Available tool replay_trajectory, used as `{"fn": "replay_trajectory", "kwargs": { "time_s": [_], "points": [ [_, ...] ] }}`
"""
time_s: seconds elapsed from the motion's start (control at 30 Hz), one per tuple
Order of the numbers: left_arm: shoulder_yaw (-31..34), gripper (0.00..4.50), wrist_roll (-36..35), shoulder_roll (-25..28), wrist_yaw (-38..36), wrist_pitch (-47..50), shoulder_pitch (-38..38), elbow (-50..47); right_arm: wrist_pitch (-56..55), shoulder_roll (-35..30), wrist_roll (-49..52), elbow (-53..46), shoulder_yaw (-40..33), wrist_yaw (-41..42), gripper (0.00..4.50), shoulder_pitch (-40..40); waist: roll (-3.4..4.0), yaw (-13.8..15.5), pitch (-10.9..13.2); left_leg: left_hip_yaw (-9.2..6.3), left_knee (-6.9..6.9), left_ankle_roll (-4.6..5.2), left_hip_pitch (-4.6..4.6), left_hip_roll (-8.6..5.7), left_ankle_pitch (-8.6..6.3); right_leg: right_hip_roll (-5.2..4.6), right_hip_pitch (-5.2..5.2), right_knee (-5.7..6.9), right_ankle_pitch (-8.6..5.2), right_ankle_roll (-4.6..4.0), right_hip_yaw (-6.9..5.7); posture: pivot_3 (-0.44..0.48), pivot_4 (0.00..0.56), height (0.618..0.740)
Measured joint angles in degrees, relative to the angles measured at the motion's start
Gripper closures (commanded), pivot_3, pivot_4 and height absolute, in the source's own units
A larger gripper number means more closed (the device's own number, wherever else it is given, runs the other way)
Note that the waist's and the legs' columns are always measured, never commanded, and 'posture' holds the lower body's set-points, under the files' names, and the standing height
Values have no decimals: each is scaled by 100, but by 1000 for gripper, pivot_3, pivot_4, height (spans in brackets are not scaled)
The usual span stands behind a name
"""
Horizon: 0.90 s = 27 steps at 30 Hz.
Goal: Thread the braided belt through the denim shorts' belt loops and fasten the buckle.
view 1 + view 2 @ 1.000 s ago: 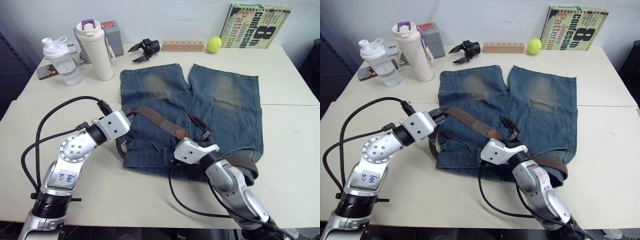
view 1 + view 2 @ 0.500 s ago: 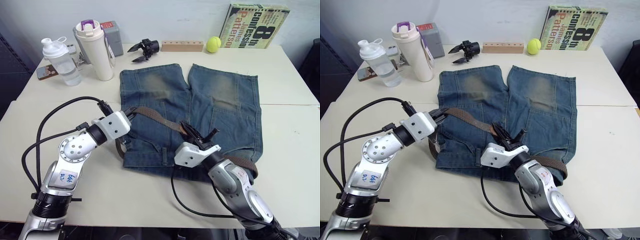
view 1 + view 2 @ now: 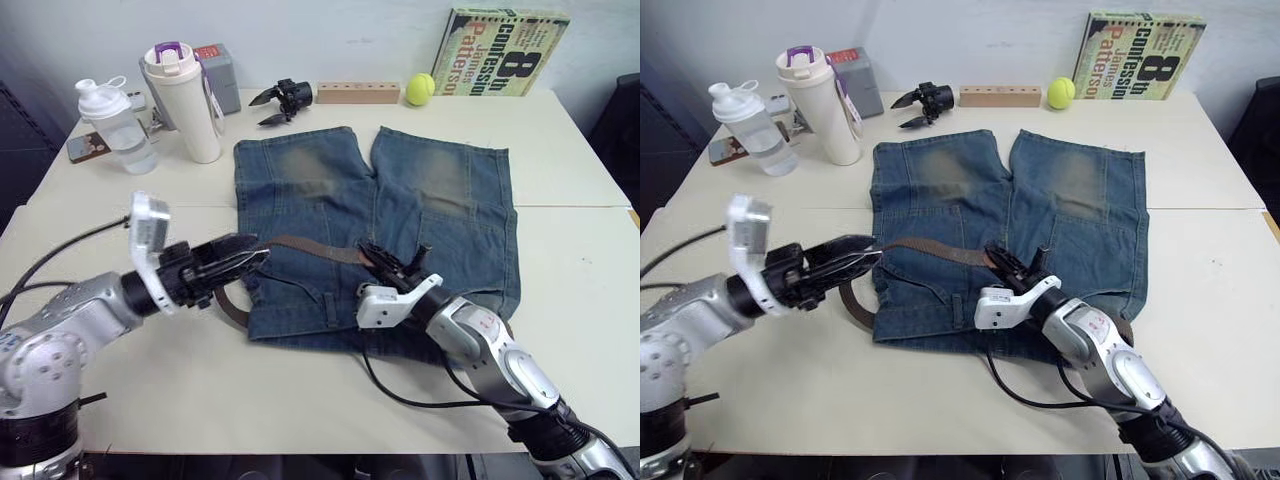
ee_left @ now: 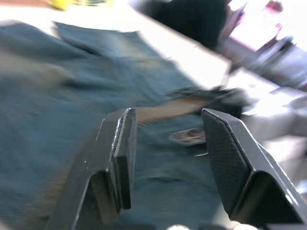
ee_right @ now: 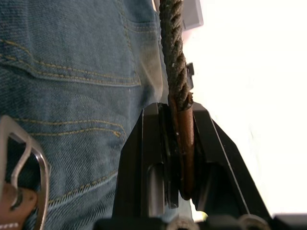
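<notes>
Fingers of our right gripper (image 5: 177,158) clamp the braided belt (image 3: 315,246) at its tan tip, over the denim shorts (image 3: 440,215). Our left gripper (image 4: 168,158) hovers spread, empty, at the shorts' nine o'clock edge. The buckle (image 5: 24,163) lies beside the clamped tip.

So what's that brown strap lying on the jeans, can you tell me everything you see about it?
It is a braided belt, dark brown and woven like cord, with a smooth tan leather tip. It lies across the waist end of the denim shorts, looping off the cloth's edge onto the table. The right gripper is shut on the leather tip, pinched between its black fingers. The silver metal buckle rests on the denim nearby. The left gripper is open beside the belt, not holding it.
</notes>
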Motion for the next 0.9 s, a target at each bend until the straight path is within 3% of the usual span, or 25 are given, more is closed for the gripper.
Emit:
{"fn": "replay_trajectory", "kwargs": {
  "time_s": [0.2, 0.3, 0.33, 0.57, 0.9],
  "points": [
    [-491, 2081, -2332, -289, 2197, 10, 448, 410, -111, 54, -160, 75, -4, -18, 4500, -90, -9, 12, -5, -5, 13, 3, -1, -4, 1, -3, 2, 12, 0, 0, 19, 0, 150, 657],
    [-1015, 2081, -3249, -1064, 3522, -578, 381, 439, -131, 60, -201, 80, -7, -15, 4500, -99, -10, 39, -6, -4, 41, 13, -6, -6, -4, -6, 6, 23, 0, 0, 27, 0, 150, 657],
    [-1163, 2081, -3418, -1622, 4161, -871, 263, 472, -141, 54, -221, 79, -15, -12, 4500, -96, -10, 55, -6, -5, 66, 18, -18, -5, -8, 0, 5, 28, 0, 1, 26, 0, 150, 657],
    [-1347, 2081, -3670, -3742, 6598, -2056, -158, 353, -322, 37, -458, 48, -16, -25, 4500, -2, -25, 144, -15, 30, 104, 25, -62, -13, -12, 6, -15, 44, 0, 1, 2, 0, 150, 657],
    [-1194, 2081, -3679, -3972, 7426, -1970, 72, -6, -245, 106, -505, -28, -117, 17, 4500, 69, -25, 160, -15, 11, 130, 25, -97, -16, -12, 6, -21, 43, -1, 1, -19, 0, 150, 657]
  ]
}}
